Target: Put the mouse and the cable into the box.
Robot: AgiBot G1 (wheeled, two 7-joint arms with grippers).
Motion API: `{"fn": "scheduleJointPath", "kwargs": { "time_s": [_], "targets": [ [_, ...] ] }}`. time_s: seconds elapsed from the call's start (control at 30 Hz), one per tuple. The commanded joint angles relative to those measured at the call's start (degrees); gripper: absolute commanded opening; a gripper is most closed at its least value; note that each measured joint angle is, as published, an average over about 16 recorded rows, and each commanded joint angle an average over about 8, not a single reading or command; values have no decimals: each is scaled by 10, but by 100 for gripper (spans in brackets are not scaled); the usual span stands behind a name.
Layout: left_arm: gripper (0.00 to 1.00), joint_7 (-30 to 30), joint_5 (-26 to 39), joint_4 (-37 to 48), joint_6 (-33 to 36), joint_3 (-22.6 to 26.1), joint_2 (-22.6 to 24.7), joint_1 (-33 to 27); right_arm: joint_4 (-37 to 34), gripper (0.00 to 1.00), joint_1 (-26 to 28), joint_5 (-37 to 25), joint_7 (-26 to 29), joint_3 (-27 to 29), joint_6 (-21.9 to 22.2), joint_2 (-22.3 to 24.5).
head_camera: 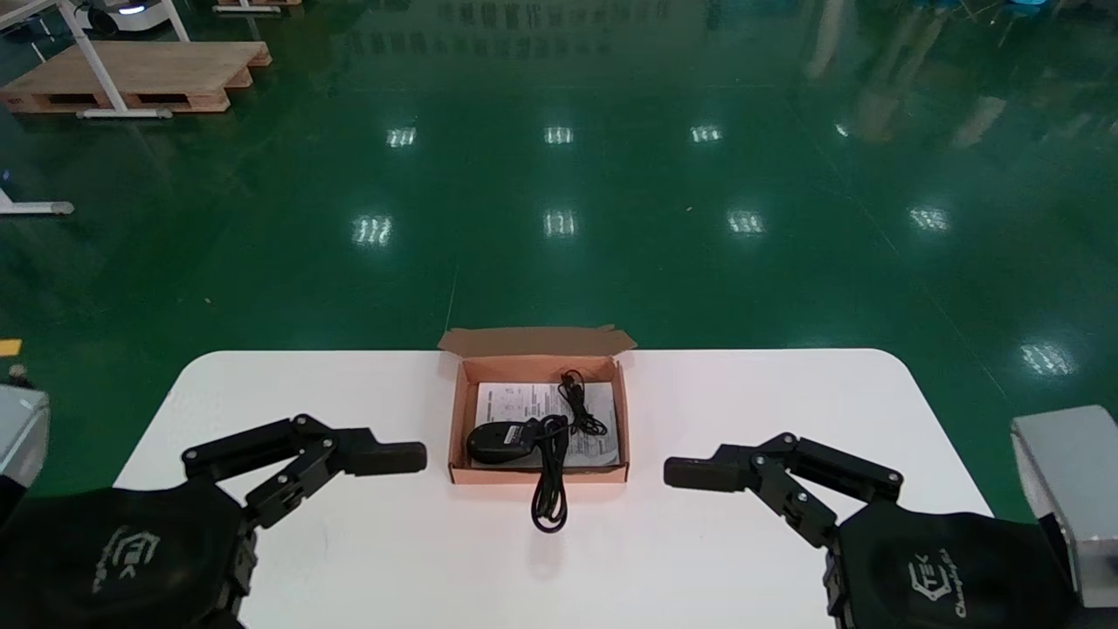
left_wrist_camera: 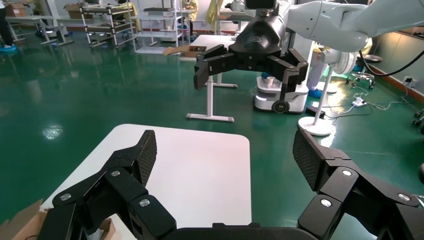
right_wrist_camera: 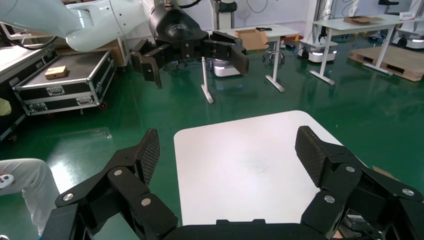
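The mouse [head_camera: 500, 441] lies in the box [head_camera: 455, 428]; the cable [head_camera: 550, 494] loops over its front wall onto the table [head_camera: 742, 393]. Left gripper [left_wrist_camera: 225, 152] and right gripper [right_wrist_camera: 227, 152] flank it, gaping, empty. Tugging that loop could drag the mouse out.

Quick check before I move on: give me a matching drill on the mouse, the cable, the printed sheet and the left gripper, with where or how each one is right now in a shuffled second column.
Column one:
1. mouse
2. cable
3. printed sheet
4. left gripper

Column two:
A. open, over the table, left of the box
B. flat on the box floor
C. inside the box, lying on the sheet
D. partly in the box, its loop hanging over the near wall onto the table

Pairs: 1-C, 2-D, 3-B, 4-A.

The right gripper is open too, right of the box.
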Motion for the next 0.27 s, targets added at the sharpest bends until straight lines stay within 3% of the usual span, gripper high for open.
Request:
{"fn": "scheduleJointPath", "kwargs": {
  "time_s": [0.03,0.27],
  "targets": [
    [100,1,2,2,-2,2,1,-1,0,100,0,0,0,0,0,0],
    [100,2,4,4,-6,4,3,-3,0,100,0,-1,0,0,0,0]
  ]
}}
